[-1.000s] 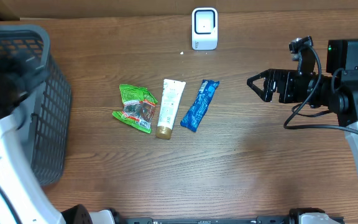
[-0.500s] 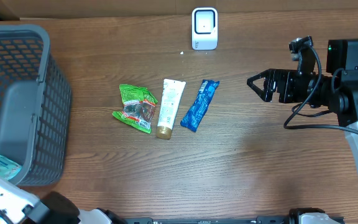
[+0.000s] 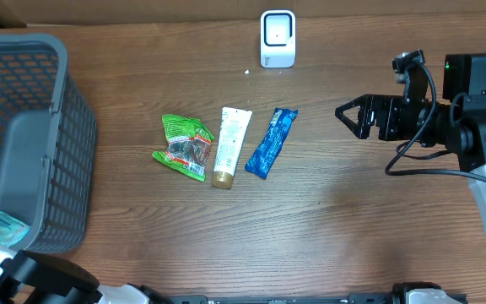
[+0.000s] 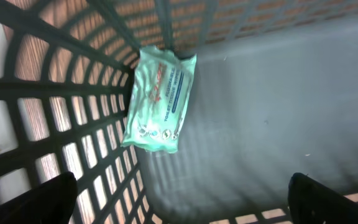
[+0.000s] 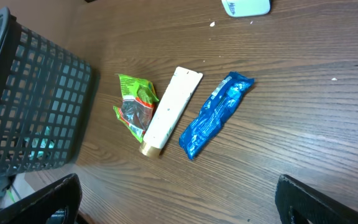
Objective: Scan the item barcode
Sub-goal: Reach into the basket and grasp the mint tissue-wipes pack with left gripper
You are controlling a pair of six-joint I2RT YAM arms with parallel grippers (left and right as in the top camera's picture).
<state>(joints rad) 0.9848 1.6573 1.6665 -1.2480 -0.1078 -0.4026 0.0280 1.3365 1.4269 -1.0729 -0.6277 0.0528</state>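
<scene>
A white tube (image 3: 231,145) lies on the desk (image 3: 327,236), with a green snack packet (image 3: 182,145) just left of it and a blue wrapper (image 3: 271,142) just right. The white scanner (image 3: 278,38) stands beyond the tube. Well right of the tube, the right end effector (image 3: 348,116) gapes wide, empty. Far left of the tube, the left end effector (image 4: 185,202) hangs spread wide and empty inside the basket (image 3: 66,127), over a mint wipes pack (image 4: 159,99)
</scene>
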